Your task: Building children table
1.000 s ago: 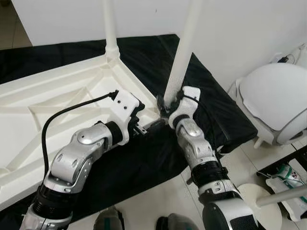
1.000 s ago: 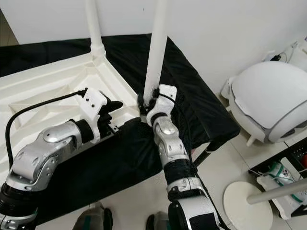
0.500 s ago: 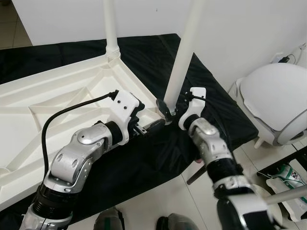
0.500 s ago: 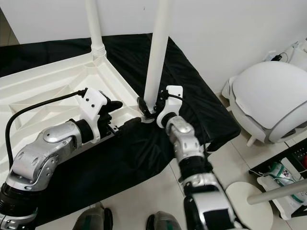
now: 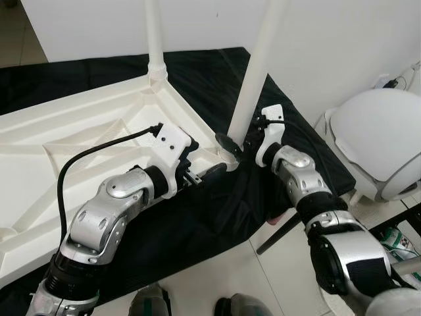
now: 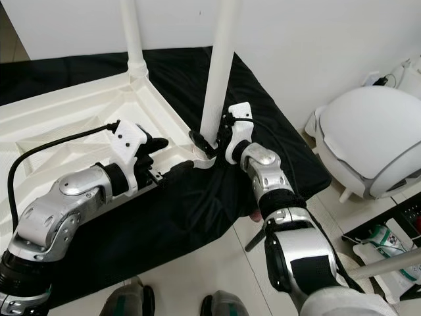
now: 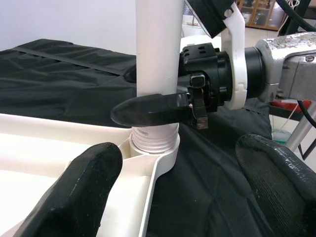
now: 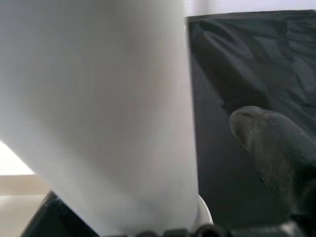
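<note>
While I watch from the head cameras, here is how it stands:

Tabletop: the white tabletop (image 5: 79, 141) lies upside down on a black cloth (image 5: 197, 224), so its corner sockets face up for the legs.
Near leg: a white leg (image 5: 253, 85) stands upright in the corner socket (image 7: 154, 148), threads showing above the collar, so I judge it not fully seated.
Right gripper: my right gripper (image 6: 212, 141) is open around that leg low, just above the socket, where a twist bites best.
Left gripper: my left gripper (image 7: 182, 190) sits spread at the tabletop's edge beside the corner, touching nothing I can see, probably ready to brace.
Far leg: a second leg (image 5: 154, 39) is already up at the far corner.
</note>
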`<state>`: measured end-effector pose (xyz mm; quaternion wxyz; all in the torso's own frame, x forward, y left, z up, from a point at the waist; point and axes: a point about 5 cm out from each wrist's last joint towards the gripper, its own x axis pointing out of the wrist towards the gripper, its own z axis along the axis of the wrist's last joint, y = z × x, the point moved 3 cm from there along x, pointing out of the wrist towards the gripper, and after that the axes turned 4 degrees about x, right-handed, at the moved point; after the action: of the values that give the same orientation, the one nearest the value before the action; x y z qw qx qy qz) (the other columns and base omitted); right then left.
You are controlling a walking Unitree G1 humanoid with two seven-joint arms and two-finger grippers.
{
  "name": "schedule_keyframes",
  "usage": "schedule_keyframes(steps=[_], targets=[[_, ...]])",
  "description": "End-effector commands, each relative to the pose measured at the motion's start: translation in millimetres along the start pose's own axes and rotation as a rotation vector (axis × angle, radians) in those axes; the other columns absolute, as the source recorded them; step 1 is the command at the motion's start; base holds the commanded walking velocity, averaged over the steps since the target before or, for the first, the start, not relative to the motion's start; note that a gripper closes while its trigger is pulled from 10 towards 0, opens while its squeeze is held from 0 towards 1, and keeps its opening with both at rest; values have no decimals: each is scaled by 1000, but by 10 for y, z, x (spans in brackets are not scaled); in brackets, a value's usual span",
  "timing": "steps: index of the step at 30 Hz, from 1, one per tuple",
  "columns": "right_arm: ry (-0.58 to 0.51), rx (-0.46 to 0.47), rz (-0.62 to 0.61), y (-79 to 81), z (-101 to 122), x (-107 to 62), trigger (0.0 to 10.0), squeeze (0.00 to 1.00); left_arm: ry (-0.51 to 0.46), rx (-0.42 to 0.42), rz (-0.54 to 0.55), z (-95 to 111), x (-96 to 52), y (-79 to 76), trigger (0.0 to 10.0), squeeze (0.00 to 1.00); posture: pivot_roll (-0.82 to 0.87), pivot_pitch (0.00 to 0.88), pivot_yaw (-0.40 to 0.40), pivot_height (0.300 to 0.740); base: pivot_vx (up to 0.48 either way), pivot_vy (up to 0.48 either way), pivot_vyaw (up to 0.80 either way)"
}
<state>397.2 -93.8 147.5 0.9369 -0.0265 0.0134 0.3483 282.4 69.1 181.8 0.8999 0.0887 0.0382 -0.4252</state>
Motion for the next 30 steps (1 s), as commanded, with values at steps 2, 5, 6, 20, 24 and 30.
schedule_keyframes(steps=[2,5,6,20,24,30], targets=[[28,-29,62,55,-28,40,0,0,3,7,9,5,0,14,10000,0,41,0,-67,740,0,0,0],[46,-34,75,69,-63,45,0,0,2,7,14,9,-2,18,10000,0,43,0,-69,740,0,0,0],[46,-34,75,69,-63,45,0,0,2,7,14,9,-2,18,10000,0,43,0,-69,740,0,0,0],[49,12,54,-11,-184,-64,4510,0,2,4,22,6,1,33,10000,0,32,0,-66,740,0,0,0],[10,57,44,39,-189,-49,10000,0,5,2,21,-10,3,31,10000,0,24,0,-62,740,0,0,0],[-76,91,43,198,-140,-3,10000,0,7,-12,19,-34,14,11,10000,0,19,0,-58,740,0,0,0]])
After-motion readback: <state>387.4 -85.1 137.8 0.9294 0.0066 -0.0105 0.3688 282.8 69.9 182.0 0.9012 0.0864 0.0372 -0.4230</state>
